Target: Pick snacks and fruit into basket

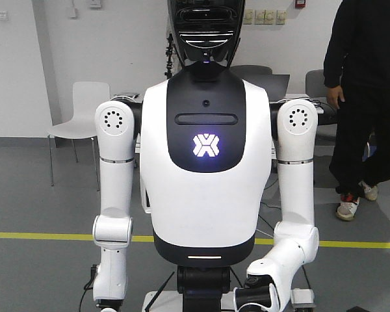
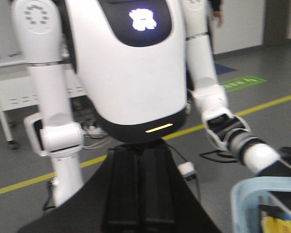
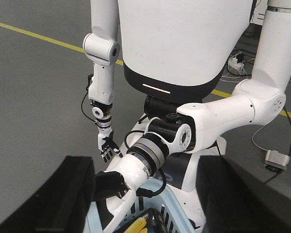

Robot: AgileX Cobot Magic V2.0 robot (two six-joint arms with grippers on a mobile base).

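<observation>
The pale blue basket (image 3: 177, 206) hangs low in the right wrist view. A humanoid robot's black hand (image 3: 109, 187) holds it. My right gripper (image 3: 145, 191) is open, its two black fingers wide apart on either side of the basket with nothing gripped. A dark and yellow item (image 3: 141, 224) lies inside. In the left wrist view the basket's corner (image 2: 242, 201) shows at the bottom right. My left gripper (image 2: 140, 194) is shut, fingers pressed together and empty, left of the basket. The fruit is out of view.
A white and black humanoid robot (image 1: 205, 143) stands directly ahead, its other arm (image 3: 101, 92) hanging down. A person in black (image 1: 361, 97) stands behind on the right. A white chair (image 1: 84, 110) and tables are at the back. Yellow floor tape (image 1: 39, 236) and cables (image 2: 213, 155) cross the grey floor.
</observation>
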